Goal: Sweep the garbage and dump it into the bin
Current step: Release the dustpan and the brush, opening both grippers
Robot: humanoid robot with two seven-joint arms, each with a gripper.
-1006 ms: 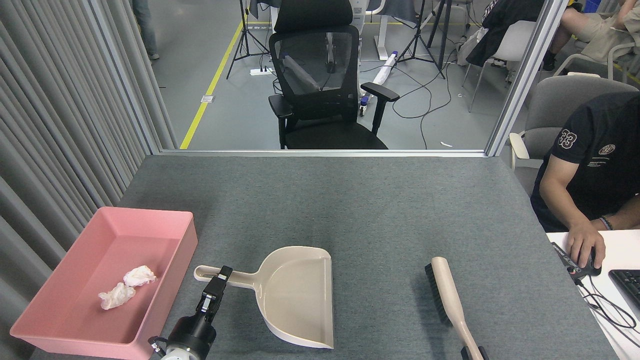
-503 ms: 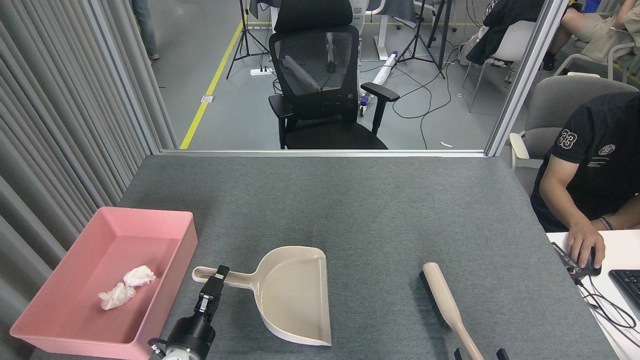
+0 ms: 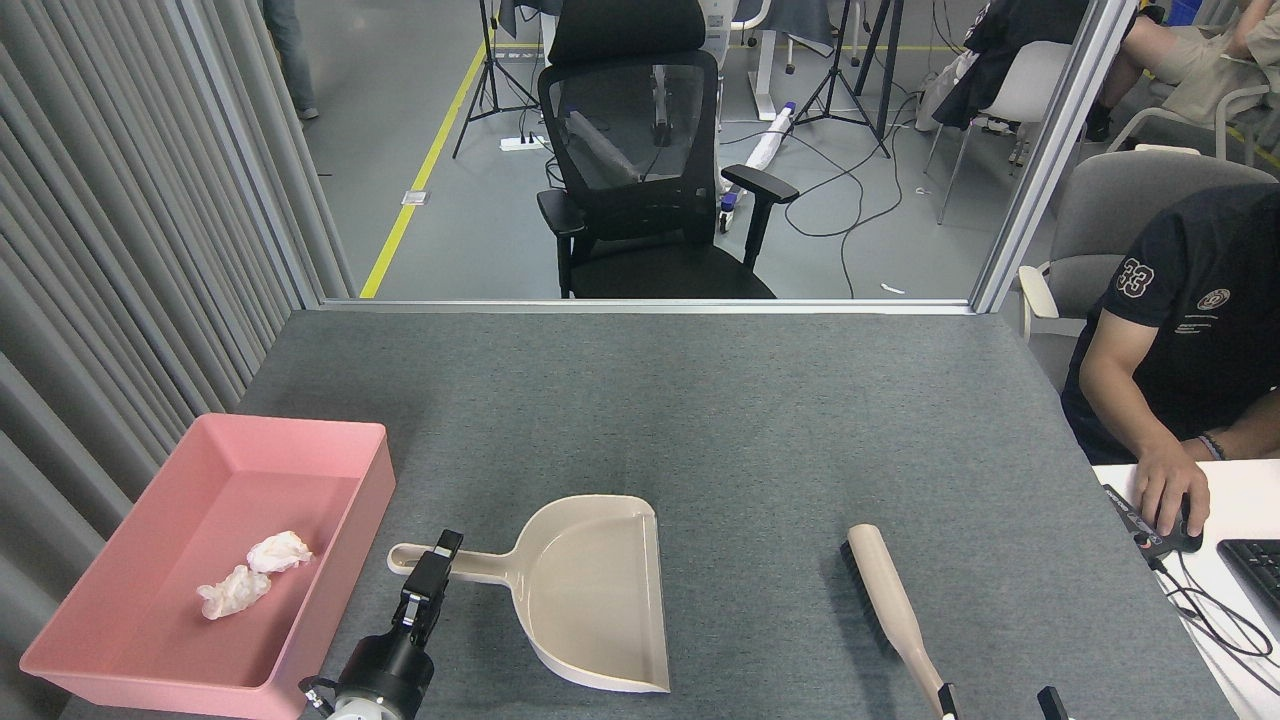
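Two crumpled white tissue wads [image 3: 273,551] [image 3: 233,592] are lying in one pink plastic tray [image 3: 372,497]. One beige dustpan [image 3: 590,590] and one beige hand brush [image 3: 893,610] are resting on one grey table [image 3: 700,400]. Two gripper arms [image 3: 425,590] [image 3: 995,703] are showing, and one black office chair [image 3: 640,170] is standing behind.

A single head camera is looking forward and down over the grey desk [image 3: 760,420], sitting close above its near edge. It is facing a glass partition and the office floor beyond, with an office chair [image 3: 650,170] behind it.
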